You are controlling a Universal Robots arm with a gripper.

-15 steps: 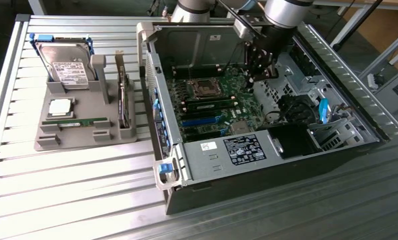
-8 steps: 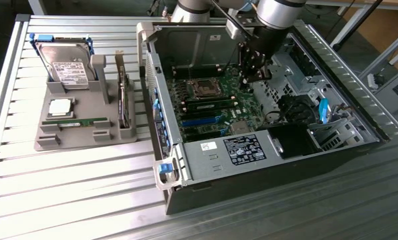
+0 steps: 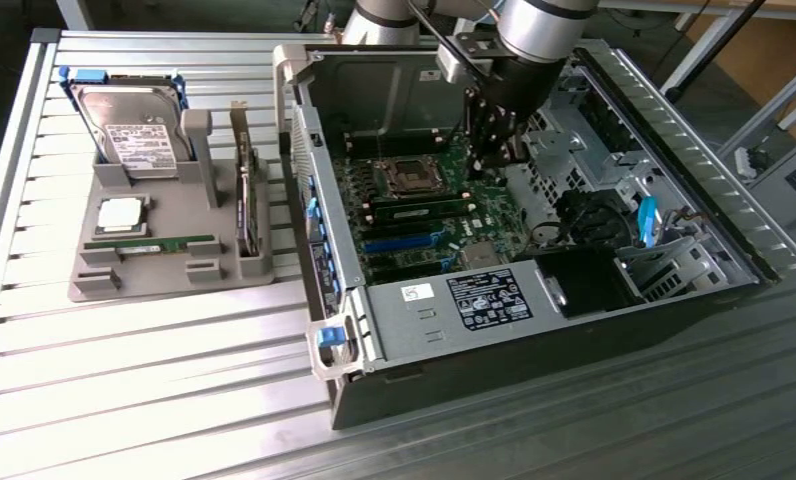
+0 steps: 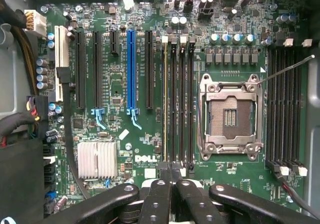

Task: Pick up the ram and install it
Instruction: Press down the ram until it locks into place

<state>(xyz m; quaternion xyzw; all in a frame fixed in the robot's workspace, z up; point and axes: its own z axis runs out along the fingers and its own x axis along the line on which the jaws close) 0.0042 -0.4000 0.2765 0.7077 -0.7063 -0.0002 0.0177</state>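
Hovering over the motherboard (image 4: 125, 149), the end effector (image 4: 170, 176) (fingers pressed together) grips nothing, near the ram (image 3: 418, 212).

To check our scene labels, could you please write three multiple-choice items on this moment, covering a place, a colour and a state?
1. Where is the gripper? A over the grey tray; B inside the open computer case; C over bare table.
2. The bright expansion slot among the black ones is: A red; B blue; C yellow.
3. The fingers are: A wide apart; B shut; C clamped on a hard drive.
Answers: B, case walls surround it; B, it stands out blue; B, their tips meet.
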